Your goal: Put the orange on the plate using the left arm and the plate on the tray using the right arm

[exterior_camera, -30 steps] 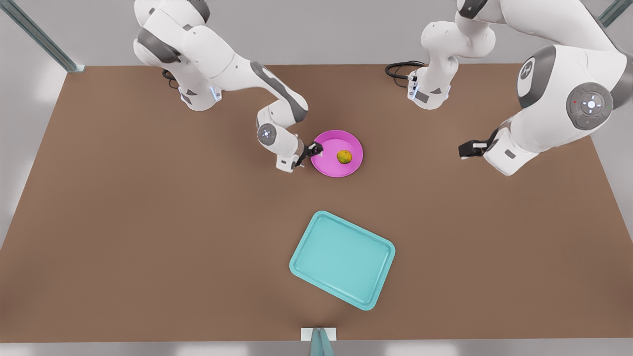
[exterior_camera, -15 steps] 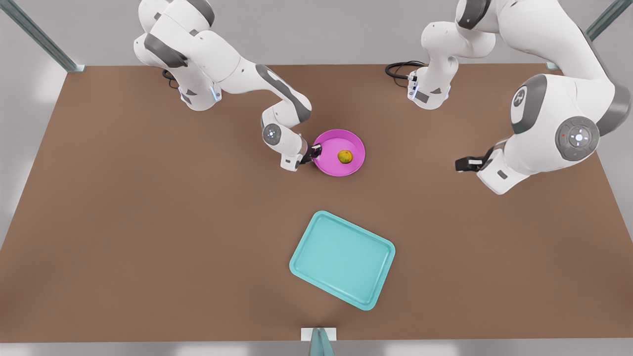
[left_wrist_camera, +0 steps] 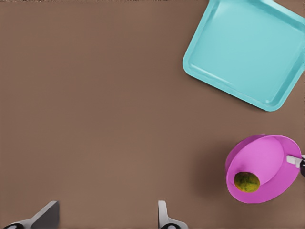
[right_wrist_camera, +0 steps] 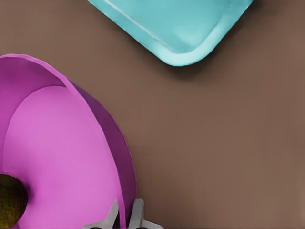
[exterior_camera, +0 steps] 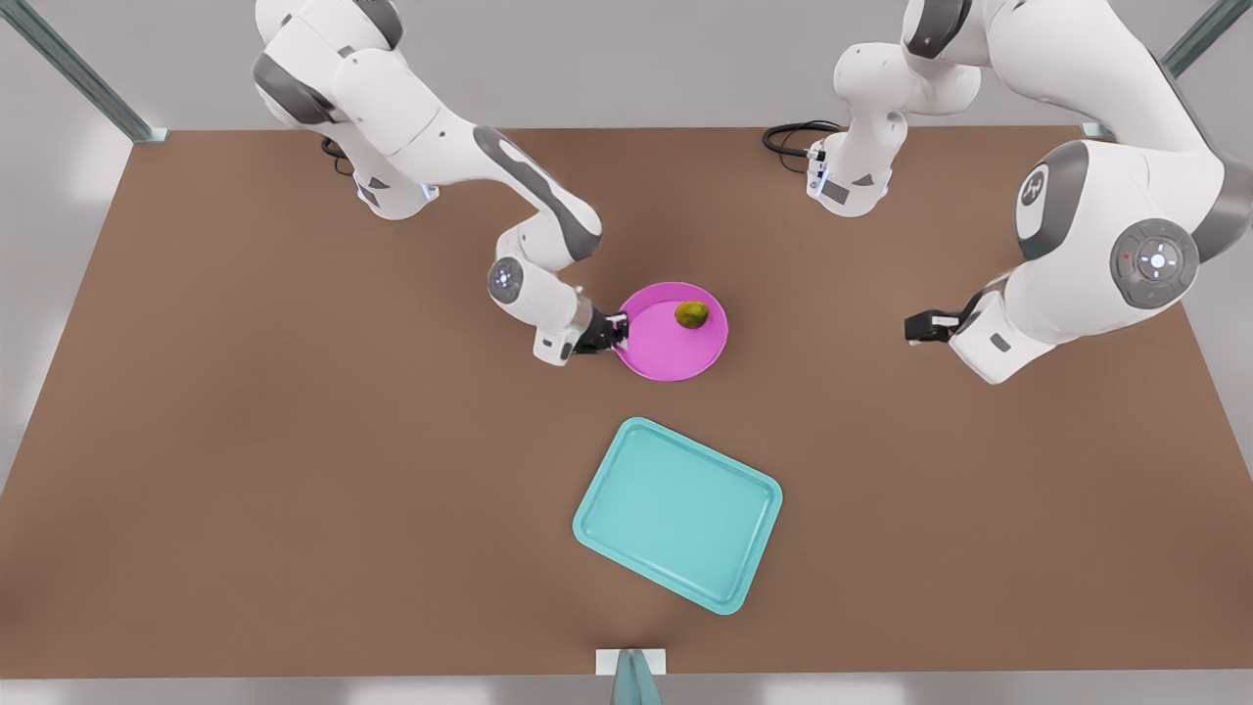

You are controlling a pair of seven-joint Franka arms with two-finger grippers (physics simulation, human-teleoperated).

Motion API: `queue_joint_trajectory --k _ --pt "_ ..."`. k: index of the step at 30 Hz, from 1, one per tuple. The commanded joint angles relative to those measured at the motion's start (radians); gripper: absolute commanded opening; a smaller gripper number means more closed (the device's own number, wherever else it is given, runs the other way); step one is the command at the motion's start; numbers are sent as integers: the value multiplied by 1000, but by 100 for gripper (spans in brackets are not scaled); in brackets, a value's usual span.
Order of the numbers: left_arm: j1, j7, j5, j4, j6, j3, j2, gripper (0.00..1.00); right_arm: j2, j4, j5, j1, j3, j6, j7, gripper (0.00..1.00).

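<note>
Gripping: right gripper [exterior_camera: 615, 331], jaws clenched on the rim of the round bright pink plate [exterior_camera: 666, 348], seen on the front view's left
Plate: lifted and tilted above the brown counter [exterior_camera: 294, 441]; well apart from the light teal rectangular tray [exterior_camera: 677, 513]
Orange: small yellow-green lumpy orange [exterior_camera: 691, 314] sits inside the plate near its far rim
Left gripper [exterior_camera: 925, 326]: waits on the front view's right; jaws spread, holding nothing
Risk: tilt may roll the orange over the rim; a thin edge grip may slip
</note>
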Motion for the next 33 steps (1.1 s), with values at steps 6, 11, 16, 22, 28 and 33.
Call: queue_joint_trajectory --k 6,11,16,22,28,33 --pt "-1 8 11 3 19 16 -18 100 104 257 -4 -195 -6 -233 -5 21" --pt "10 10 -24 -11 -1 56 -24 100 311 519 -19 -172 -22 -259 0 21" --pt "11 27 -25 1 2 97 -41 100 484 744 -21 -80 -81 -259 1 21" --pt "10 50 -27 0 2 111 -61 100 612 933 -21 -72 -117 -305 3 21" --pt "11 86 -25 -2 2 111 -57 100 642 968 -16 -71 -117 -309 9 21" --pt "11 86 -24 -2 2 111 -55 100 632 961 -16 -69 -117 -319 6 100"
